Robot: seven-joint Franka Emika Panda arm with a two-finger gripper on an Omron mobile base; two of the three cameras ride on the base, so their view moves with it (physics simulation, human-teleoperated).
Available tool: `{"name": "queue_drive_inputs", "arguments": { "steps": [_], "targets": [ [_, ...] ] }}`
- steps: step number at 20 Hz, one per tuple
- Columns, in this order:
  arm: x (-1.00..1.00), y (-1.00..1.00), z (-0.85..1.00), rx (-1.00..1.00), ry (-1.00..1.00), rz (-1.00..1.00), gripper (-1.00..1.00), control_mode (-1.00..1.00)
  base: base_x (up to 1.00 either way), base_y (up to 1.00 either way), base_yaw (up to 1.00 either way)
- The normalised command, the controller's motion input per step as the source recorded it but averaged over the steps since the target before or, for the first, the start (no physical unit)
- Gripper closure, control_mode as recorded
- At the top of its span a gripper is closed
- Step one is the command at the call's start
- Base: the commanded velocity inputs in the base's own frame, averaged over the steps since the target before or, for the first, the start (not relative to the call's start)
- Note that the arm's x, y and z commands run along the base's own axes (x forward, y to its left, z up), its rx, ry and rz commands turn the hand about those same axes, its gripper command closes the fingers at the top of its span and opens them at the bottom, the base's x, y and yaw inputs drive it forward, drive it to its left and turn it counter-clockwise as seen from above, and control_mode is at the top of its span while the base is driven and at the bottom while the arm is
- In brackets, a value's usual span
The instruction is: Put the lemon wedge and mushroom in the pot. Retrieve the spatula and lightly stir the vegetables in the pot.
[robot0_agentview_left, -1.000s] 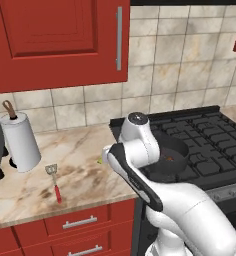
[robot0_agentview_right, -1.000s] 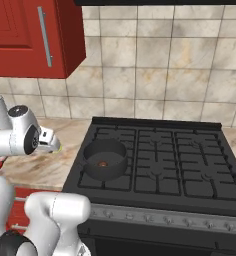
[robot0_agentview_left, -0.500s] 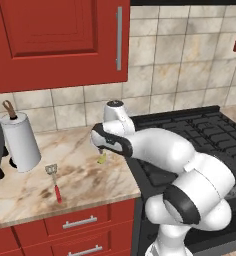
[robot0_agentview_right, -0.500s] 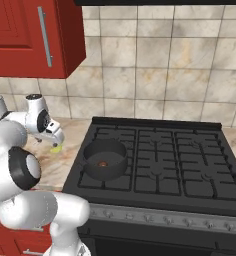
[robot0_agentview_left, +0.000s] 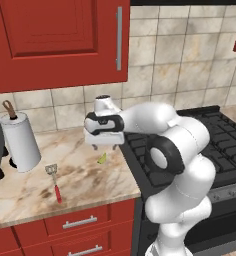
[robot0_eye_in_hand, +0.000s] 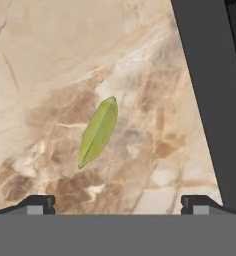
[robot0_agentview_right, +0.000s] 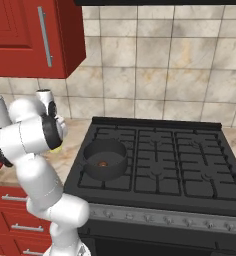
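On the marbled desk [robot0_agentview_left: 80,175] beside the black stove [robot0_agentview_right: 160,165], the lemon wedge [robot0_eye_in_hand: 98,132] lies flat near the stove's edge, directly under the pincer [robot0_agentview_left: 104,148], whose jaws stand fully apart and empty. Best to come straight down with the fingers across the wedge's narrow width, then close gently before carrying it to the pot [robot0_agentview_right: 105,159]

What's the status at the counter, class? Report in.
Gripper open, above lemon wedge. Wedge lies loose on counter. Nothing between them.
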Motion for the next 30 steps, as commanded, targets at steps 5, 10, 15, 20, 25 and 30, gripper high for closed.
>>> {"name": "queue_drive_inputs", "arguments": {
  "steps": [5, 10, 15, 20, 25, 30],
  "targets": [
    [0.00, 0.00, -0.52, 0.00, 0.00, 0.00, -1.00, -1.00, 0.00, 0.00, 0.00],
    [0.08, 0.00, -0.50, 0.00, 0.00, 0.00, -1.00, -1.00, 0.00, 0.00, 0.00],
    [0.26, 0.00, -0.22, 0.00, 0.00, 0.00, -1.00, -1.00, 0.00, 0.00, 0.00],
    [0.16, 0.00, -0.07, 0.00, 0.01, 0.00, -1.00, -1.00, 0.00, 0.00, 0.00],
    [0.03, 0.00, -0.24, 0.00, 0.03, 0.00, -1.00, -1.00, 0.00, 0.00, 0.00],
    [0.10, 0.00, -0.23, 0.00, 0.03, 0.00, -1.00, -1.00, 0.00, 0.00, 0.00]
  ]
}}
